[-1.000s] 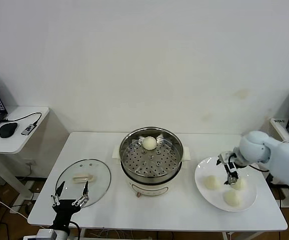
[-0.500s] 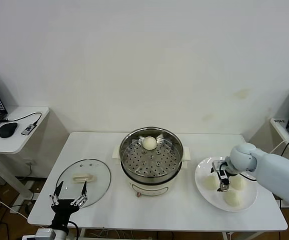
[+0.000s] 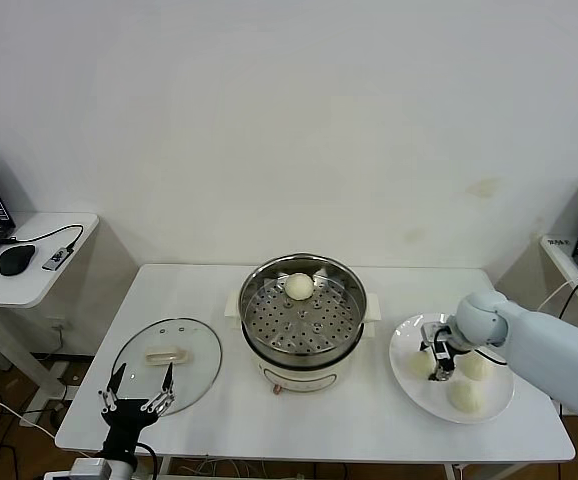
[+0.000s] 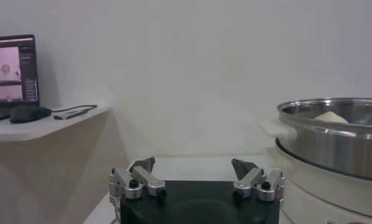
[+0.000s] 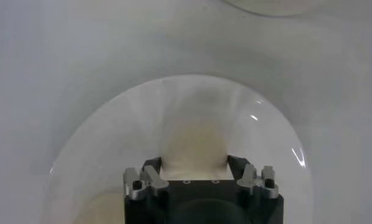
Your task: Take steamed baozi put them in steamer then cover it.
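White table (image 3: 199, 300) carries the steamer (image 3: 303, 318) at centre, while on the plate (image 3: 405, 375) to the right the right gripper (image 3: 438, 361), fingers closing around a baozi (image 5: 193, 143), could squash or drop it if it squeezes unevenly; the left gripper (image 3: 139, 401) waits spread near the cover (image 3: 166, 362).

Head camera overlooks the table (image 3: 199, 290); 2 wrist cameras look close, the left forward, the right down.

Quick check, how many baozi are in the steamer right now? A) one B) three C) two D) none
A, a single steamed baozi sits on the perforated tray toward the back of the steamer; the other three buns are on the white plate, where the right claw is down around one of them.
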Tool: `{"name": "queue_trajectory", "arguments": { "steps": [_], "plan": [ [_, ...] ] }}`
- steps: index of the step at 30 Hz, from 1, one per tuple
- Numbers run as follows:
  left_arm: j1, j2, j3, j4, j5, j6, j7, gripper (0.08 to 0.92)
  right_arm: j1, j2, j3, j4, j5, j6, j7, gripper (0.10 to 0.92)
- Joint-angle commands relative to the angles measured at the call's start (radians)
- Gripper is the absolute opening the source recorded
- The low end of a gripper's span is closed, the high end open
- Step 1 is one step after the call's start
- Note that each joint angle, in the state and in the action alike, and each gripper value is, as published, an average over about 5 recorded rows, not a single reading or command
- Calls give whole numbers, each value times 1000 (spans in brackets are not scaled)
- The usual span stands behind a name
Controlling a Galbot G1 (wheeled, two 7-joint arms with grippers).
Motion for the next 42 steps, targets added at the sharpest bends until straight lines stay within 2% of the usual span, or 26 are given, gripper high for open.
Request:
{"name": "queue_trajectory", "arguments": {
  "steps": [1,8,14,20,28,34,42],
  "plan": [
    [0,1,0,-1,0,0,0,823,121,-55,-55,47,67,-10,-15,636],
    [-5,3,8,-3,-2,0,0,823,389,-123,-148,134,207,-56,-40,628],
    [-16,7,19,2,-4,-1,0,823,630,-84,-253,170,357,-112,-33,635],
    [-21,16,25,1,-5,1,1,823,803,78,-370,171,483,-182,6,642],
    [-24,24,18,3,-10,1,1,823,810,346,-422,97,617,-265,76,648],
    [-28,18,12,5,-15,2,1,823,723,525,-410,12,642,-309,108,653],
    [-26,15,7,1,-18,3,2,823,601,688,-390,-140,652,-342,147,653]
  ]
}}
